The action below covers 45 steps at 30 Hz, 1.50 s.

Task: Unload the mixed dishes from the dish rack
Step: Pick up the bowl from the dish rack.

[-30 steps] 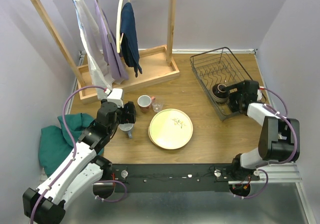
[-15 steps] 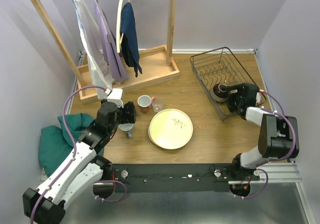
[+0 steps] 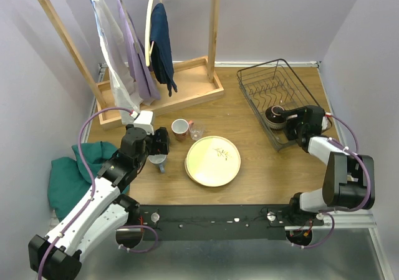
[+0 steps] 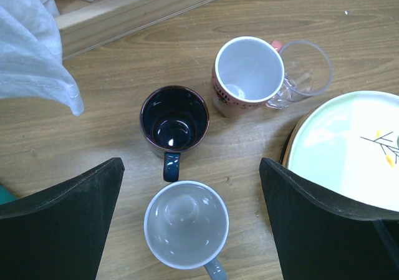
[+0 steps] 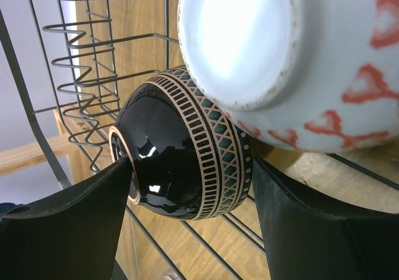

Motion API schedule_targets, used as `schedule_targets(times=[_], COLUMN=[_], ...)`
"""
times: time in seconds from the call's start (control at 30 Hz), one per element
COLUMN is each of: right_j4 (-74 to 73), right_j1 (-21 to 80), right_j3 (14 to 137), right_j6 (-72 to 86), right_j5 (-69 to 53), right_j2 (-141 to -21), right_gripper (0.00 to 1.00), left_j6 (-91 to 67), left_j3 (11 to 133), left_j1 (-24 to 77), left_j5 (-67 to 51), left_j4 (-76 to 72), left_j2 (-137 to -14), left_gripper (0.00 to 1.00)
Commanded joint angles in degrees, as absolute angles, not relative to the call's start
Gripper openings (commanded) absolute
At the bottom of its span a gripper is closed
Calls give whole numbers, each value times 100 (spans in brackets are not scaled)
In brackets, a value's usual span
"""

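The right hand reaches into the near end of the dish rack, its fingers spread on either side of a dark banded bowl that lies beside a white bowl with red marks; whether they press it cannot be told. The left hand hangs wide open and empty over three mugs on the desk, beside a clear glass and the cream plate.

Right fingers at dark bowl (inside dish rack).
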State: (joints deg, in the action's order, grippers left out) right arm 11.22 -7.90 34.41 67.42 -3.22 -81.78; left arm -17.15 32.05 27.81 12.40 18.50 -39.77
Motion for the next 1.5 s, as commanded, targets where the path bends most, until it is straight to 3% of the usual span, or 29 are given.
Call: schedule_targets(times=[0.0, 0.6, 0.9, 1.47], right_j4=[712, 18, -492, -975], right_j1=[-826, -817, -817, -791], right_j3=[3498, 4376, 4913, 5686], right_j6=[6460, 4993, 3763, 2471], right_j5=[-106, -378, -703, -1196], right_j2=[-7902, -7743, -7910, -8147], right_gripper=[64, 56, 43, 40], left_j6=[-1661, -1687, -1687, -1793], left_j3=[3252, 3226, 3234, 3428], left_j1=[2760, 2768, 2760, 2760], left_j5=[1380, 1310, 1248, 1037], left_j4=[1854, 1837, 1854, 1977], left_j2=[-3946, -3946, -3990, -4122], left_gripper=[99, 99, 99, 99])
